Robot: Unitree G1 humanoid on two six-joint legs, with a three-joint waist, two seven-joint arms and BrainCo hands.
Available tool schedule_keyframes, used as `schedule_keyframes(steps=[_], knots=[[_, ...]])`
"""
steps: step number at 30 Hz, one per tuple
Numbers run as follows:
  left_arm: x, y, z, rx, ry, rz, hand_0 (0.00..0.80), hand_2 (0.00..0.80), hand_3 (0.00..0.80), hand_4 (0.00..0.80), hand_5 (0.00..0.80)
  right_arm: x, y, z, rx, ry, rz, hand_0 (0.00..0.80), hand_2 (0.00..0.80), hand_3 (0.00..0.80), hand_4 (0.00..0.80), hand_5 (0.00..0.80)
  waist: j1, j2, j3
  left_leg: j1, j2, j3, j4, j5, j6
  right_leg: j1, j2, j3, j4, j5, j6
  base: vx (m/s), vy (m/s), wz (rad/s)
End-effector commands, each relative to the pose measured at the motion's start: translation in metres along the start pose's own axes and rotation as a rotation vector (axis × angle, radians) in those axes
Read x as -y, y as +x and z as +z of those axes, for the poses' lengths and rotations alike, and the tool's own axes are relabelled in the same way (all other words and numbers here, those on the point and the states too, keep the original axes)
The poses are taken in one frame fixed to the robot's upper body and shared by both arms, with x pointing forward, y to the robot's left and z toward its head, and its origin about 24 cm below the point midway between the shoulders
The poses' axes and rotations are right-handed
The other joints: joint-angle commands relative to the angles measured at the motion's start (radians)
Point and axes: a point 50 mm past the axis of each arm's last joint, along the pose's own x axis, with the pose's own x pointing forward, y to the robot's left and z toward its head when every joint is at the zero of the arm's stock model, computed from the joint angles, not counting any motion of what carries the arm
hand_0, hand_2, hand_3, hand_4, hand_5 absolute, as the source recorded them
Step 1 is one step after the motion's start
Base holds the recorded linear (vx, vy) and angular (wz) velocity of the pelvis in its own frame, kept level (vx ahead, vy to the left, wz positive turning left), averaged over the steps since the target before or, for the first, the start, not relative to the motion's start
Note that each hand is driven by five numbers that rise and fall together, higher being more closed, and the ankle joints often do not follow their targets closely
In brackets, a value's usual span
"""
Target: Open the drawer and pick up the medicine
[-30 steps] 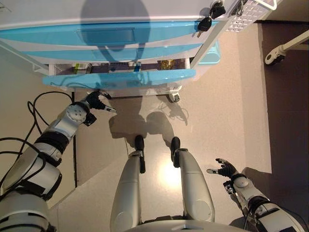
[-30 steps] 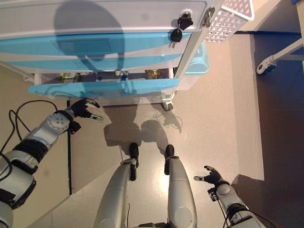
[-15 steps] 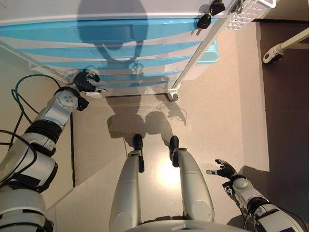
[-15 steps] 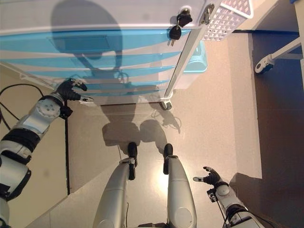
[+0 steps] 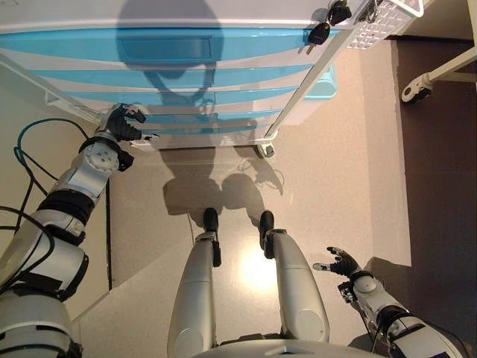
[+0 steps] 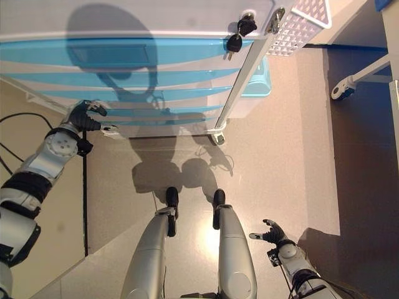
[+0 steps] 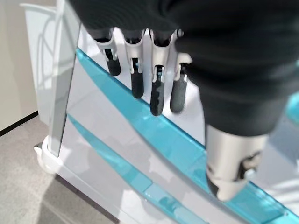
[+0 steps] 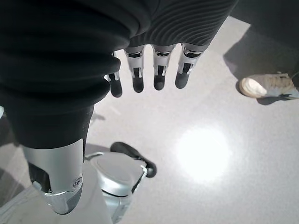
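The left hand (image 5: 124, 121), at the frame's left, rests straight-fingered against a lower drawer (image 5: 216, 118), holding nothing; every drawer looks shut, so no medicine shows. Pressing rather than hooking the blue front could roll the cabinet (image 5: 149, 15) off; the right hand (image 5: 341, 262), lower right, hangs open, empty.

L hand (image 5: 123, 123) raised, R hand (image 5: 340, 262) low, both relaxed.
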Motion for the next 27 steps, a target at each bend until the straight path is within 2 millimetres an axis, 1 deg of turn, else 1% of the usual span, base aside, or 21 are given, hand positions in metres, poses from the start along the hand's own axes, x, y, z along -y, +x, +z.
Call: schedule_keyframes(steps=[1,3,4,5,6,7,8,10,11,12,13,14,15,16,18,20,23,24,25,26,27], knots=[[-0.044,0.002,0.022,0.128,-0.06,0.18,0.0,0.0,0.0,0.0,0.0,0.008,-0.012,-0.034,-0.076,-0.026,-0.024,0.0,0.0,0.0,0.0,0.0,0.0,0.039,-0.046,0.056,-0.026,0.002,-0.015,-0.065,0.014,0.028,-0.01,0.006,-0.107,0.124,0.035,0.014,-0.034,-0.01],[-0.026,-0.011,-0.003,0.079,-0.084,0.086,0.0,0.0,0.0,0.0,0.0,0.009,-0.013,-0.039,-0.101,-0.008,-0.032,0.0,0.0,0.0,0.0,0.0,0.01,0.043,-0.041,0.07,-0.024,0.004,-0.023,-0.063,0.014,0.041,-0.008,0.007,-0.115,0.125,0.033,0.022,-0.036,-0.02],[-0.026,-0.012,-0.003,0.078,-0.085,0.086,0.0,0.0,0.0,0.0,0.0,0.009,-0.014,-0.039,-0.101,-0.009,-0.031,0.0,0.0,0.0,0.0,0.0,0.009,0.044,-0.041,0.07,-0.024,0.003,-0.023,-0.063,0.014,0.042,-0.008,0.007,-0.115,0.125,0.033,0.027,-0.029,-0.09],[-0.009,-0.024,-0.022,0.044,-0.122,0.005,0.0,0.0,0.0,0.0,0.0,0.011,-0.014,-0.041,-0.11,-0.003,-0.035,0.0,0.0,0.0,0.0,0.0,0.017,0.049,-0.039,0.084,-0.023,0.004,-0.028,-0.061,0.013,0.057,-0.005,0.007,-0.125,0.127,0.032,0.101,-0.032,-0.07],[0.002,-0.032,-0.037,0.001,-0.15,-0.037,0.0,0.0,0.0,0.0,0.0,0.011,-0.015,-0.042,-0.113,-0.004,-0.034,0.0,0.0,0.0,0.0,0.0,0.021,0.052,-0.039,0.106,-0.021,-0.001,-0.022,-0.092,0.008,0.077,-0.001,0.011,-0.117,0.1,0.037,0.024,-0.026,-0.08],[0.001,-0.032,-0.036,0.003,-0.15,-0.035,0.0,0.0,0.0,0.0,0.0,0.012,-0.015,-0.041,-0.11,-0.003,-0.034,0.0,0.0,0.0,0.0,0.0,0.019,0.051,-0.04,0.093,-0.022,0.004,-0.031,-0.061,0.012,0.067,-0.004,0.008,-0.131,0.128,0.031,0.037,-0.03,-0.11],[0.019,-0.048,-0.057,-0.06,-0.203,-0.084,0.0,0.0,0.0,0.0,0.0,0.012,-0.017,-0.046,-0.118,-0.007,-0.032,0.0,0.0,0.0,0.0,0.0,0.026,0.057,-0.047,0.113,-0.021,0.002,-0.048,-0.058,0.01,0.086,-0.001,0.007,-0.151,0.131,0.03,-0.023,-0.023,-0.1],[0.038,-0.067,-0.076,-0.117,-0.273,-0.11,0.0,0.0,0.0,0.0,0.0,0.012,-0.019,-0.052,-0.136,0.004,-0.04,0.0,0.0,0.0,0.0,0.0,0.035,0.067,-0.056,0.142,-0.021,-0.002,-0.071,-0.054,0.008,0.114,0.003,0.002,-0.172,0.132,0.028,0.06,-0.034,-0.1],[0.038,-0.067,-0.076,-0.118,-0.273,-0.11,0.0,0.0,0.0,0.0,0.0,0.012,-0.019,-0.052,-0.136,0.004,-0.04,0.0,0.0,0.0,0.0,0.0,0.035,0.067,-0.056,0.142,-0.021,-0.002,-0.071,-0.053,0.008,0.115,0.003,0.002,-0.173,0.132,0.028,0.06,-0.035,-0.07],[0.05,-0.083,-0.093,-0.177,-0.321,-0.121,0.0,0.0,0.0,0.0,0.0,0.012,-0.021,-0.054,-0.138,0.01,-0.045,0.0,0.0,0.0,0.0,0.0,0.04,0.073,-0.064,0.173,-0.021,-0.007,-0.098,-0.047,0.005,0.145,0.006,-0.002,-0.195,0.133,0.027,0.04,-0.019,-0.01],[0.05,-0.083,-0.093,-0.177,-0.321,-0.121,0.0,0.0,0.0,0.0,0.0,0.012,-0.021,-0.054,-0.138,0.01,-0.045,0.0,0.0,0.0,0.0,0.0,0.04,0.073,-0.064,0.173,-0.021,-0.007,-0.098,-0.047,0.005,0.145,0.006,-0.002,-0.195,0.133,0.027,0.096,-0.062,0.0],[0.066,-0.101,-0.104,-0.222,-0.379,-0.146,0.0,0.0,0.0,0.0,0.0,0.013,-0.022,-0.058,-0.152,0.016,-0.054,0.0,0.0,0.0,0.0,0.0,0.047,0.078,-0.071,0.209,-0.021,-0.013,-0.127,-0.038,0.001,0.187,0.008,-0.013,-0.227,0.138,0.028,0.073,-0.062,-0.01],[0.074,-0.108,-0.108,-0.242,-0.405,-0.156,0.0,0.0,0.0,0.0,0.0,0.012,-0.023,-0.059,-0.156,0.019,-0.055,0.0,0.0,0.0,0.0,0.0,0.05,0.08,-0.074,0.226,-0.021,-0.017,-0.143,-0.033,-0.001,0.207,0.009,-0.016,-0.241,0.14,0.028,0.073,-0.062,-0.01],[0.074,-0.108,-0.108,-0.242,-0.405,-0.156,0.0,0.0,0.0,0.0,0.0,0.012,-0.023,-0.059,-0.156,0.019,-0.055,0.0,0.0,0.0,0.0,0.0,0.05,0.08,-0.074,0.226,-0.021,-0.017,-0.143,-0.033,-0.001,0.207,0.009,-0.016,-0.241,0.14,0.028,0.073,-0.054,0.03],[0.104,-0.133,-0.12,-0.325,-0.497,-0.218,0.0,0.0,0.0,0.0,0.0,0.014,-0.023,-0.061,-0.164,0.022,-0.066,0.0,0.0,0.0,0.0,0.0,0.057,0.089,-0.09,0.289,-0.018,-0.027,-0.196,-0.013,-0.01,0.275,0.015,-0.032,-0.29,0.147,0.03,0.099,-0.059,0.12],[0.123,-0.15,-0.131,-0.403,-0.501,-0.277,0.0,0.0,0.0,0.0,0.0,0.016,-0.024,-0.062,-0.167,0.015,-0.067,0.0,0.0,0.0,0.0,0.0,0.058,0.094,-0.104,0.339,-0.016,-0.031,-0.236,-0.002,-0.015,0.329,0.022,-0.041,-0.333,0.152,0.031,0.076,-0.038,0.13],[0.141,-0.167,-0.14,-0.477,-0.484,-0.348,0.0,0.0,0.0,0.0,0.0,0.016,-0.024,-0.063,-0.17,0.003,-0.062,0.0,0.0,0.0,0.0,0.0,0.06,0.099,-0.123,0.384,-0.013,-0.032,-0.271,0.006,-0.022,0.382,0.031,-0.047,-0.381,0.159,0.034,0.077,-0.033,0.08],[0.164,-0.188,-0.15,-0.57,-0.437,-0.451,0.0,0.0,0.0,0.0,0.0,0.016,-0.023,-0.062,-0.178,-0.015,-0.054,0.0,0.0,0.0,0.0,0.0,0.06,0.101,-0.142,0.429,-0.009,-0.031,-0.305,0.016,-0.028,0.429,0.041,-0.054,-0.426,0.168,0.037,0.079,-0.033,0.0],[0.164,-0.188,-0.15,-0.57,-0.437,-0.451,0.0,0.0,0.0,0.0,0.0,0.016,-0.023,-0.062,-0.178,-0.015,-0.055,0.0,0.0,0.0,0.0,0.0,0.059,0.101,-0.144,0.427,-0.01,-0.031,-0.307,0.018,-0.027,0.428,0.041,-0.054,-0.428,0.17,0.037,0.065,-0.032,-0.05],[0.172,-0.197,-0.153,-0.597,-0.423,-0.494,0.0,0.0,0.0,0.0,0.0,0.015,-0.023,-0.063,-0.18,-0.019,-0.051,0.0,0.0,0.0,0.0,0.0,0.059,0.1,-0.156,0.441,-0.008,-0.026,-0.319,0.02,-0.03,0.447,0.045,-0.057,-0.45,0.173,0.038,0.055,-0.037,-0.09],[0.192,-0.215,-0.156,-0.667,-0.409,-0.557,0.0,0.0,0.0,0.0,0.0,0.011,-0.022,-0.061,-0.18,-0.029,-0.039,0.0,0.0,0.0,0.0,0.0,0.061,0.098,-0.18,0.481,-0.004,-0.026,-0.35,0.029,-0.035,0.491,0.054,-0.063,-0.496,0.181,0.04,0.058,-0.038,-0.09]])
